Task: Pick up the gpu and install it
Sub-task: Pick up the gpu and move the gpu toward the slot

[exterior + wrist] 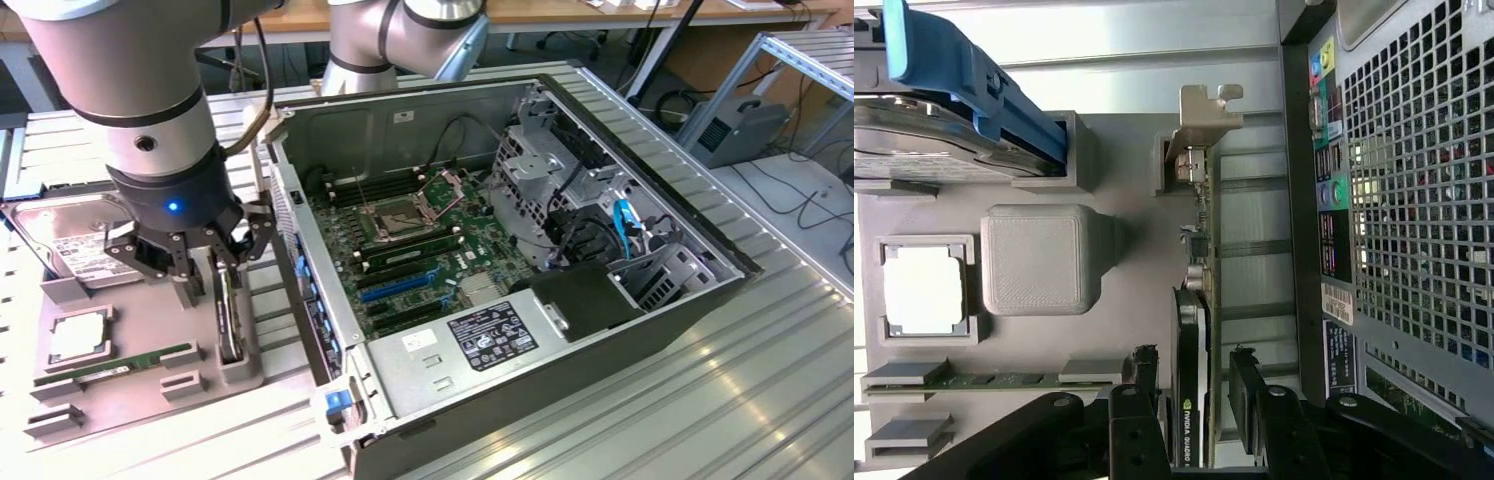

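The gripper (1194, 370) stood part open, its two dark fingers (1246, 385) straddling the gpu (1188, 410) with a gap on each side and nothing pinched yet. The card stood on its long edge in a slotted holder on the grey tray (1124, 310). The wrist view caught it edge-on, its pale bracket (1206, 125) at the end away from the fingers. On the same tray sat a processor (922, 290) in its pocket, a green memory stick (984, 380) in clips, and a hard drive (74, 250) further off. Just beside the tray, toward the exterior view's right, the open computer case (694, 290) lay on its side, with the motherboard (427, 250) and its blue slots (394, 290) exposed.

By the look of it, the step in hand was the grasp. To do it well, the fingers needed to be centred across the card so that both pads met it together. Otherwise the thin board would be shoved sideways in its holder. They seemed to sit nearer one end than mid-length, so a firm hold and a straight lift out of the slot looked wise, to stop the card tipping or the bracket catching
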`<control>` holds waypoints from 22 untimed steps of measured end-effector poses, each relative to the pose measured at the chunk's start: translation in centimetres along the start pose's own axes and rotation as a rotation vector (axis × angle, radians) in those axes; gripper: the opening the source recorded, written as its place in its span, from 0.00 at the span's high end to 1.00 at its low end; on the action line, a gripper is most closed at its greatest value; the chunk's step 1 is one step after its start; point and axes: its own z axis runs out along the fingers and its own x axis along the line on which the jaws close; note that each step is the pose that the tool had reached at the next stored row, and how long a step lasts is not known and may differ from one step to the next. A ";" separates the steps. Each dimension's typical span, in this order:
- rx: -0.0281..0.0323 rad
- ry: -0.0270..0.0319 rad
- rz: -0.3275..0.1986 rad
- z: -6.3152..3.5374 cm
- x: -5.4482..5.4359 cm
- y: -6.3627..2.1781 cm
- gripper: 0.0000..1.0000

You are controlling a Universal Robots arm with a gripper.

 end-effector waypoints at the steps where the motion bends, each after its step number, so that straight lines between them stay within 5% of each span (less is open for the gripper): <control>1: 0.0001 0.0001 0.000 0.06 0.0 0.08 0.58; 22: 0.0000 0.0000 0.000 1.93 0.1 0.78 0.58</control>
